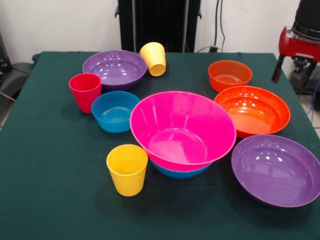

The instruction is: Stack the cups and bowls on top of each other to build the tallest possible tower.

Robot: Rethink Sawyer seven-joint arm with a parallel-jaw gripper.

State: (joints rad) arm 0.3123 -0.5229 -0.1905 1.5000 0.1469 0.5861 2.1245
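Observation:
The big pink bowl (pixel 182 127) sits nested in a blue bowl (pixel 180 172) at the table's middle; this is the whole tower. A yellow cup (pixel 127 170) stands upright to its front left. A red-pink cup (pixel 85 91) stands upright at the left beside a second blue bowl (pixel 115 111). A purple bowl (pixel 115 69) sits at the back left, with a second yellow cup (pixel 153 58) lying on its side next to it. Two orange bowls (pixel 230 75) (pixel 252 110) sit at the right, and a second purple bowl (pixel 276 170) at the front right. The gripper (pixel 289 70) hangs past the table's far right corner, away from everything.
The table is covered with a dark green cloth (pixel 50 190). The black pedestal (pixel 157 22) stands behind the far edge. The arm's red and black body (pixel 302 37) is at the top right edge. Cables run down the white wall behind.

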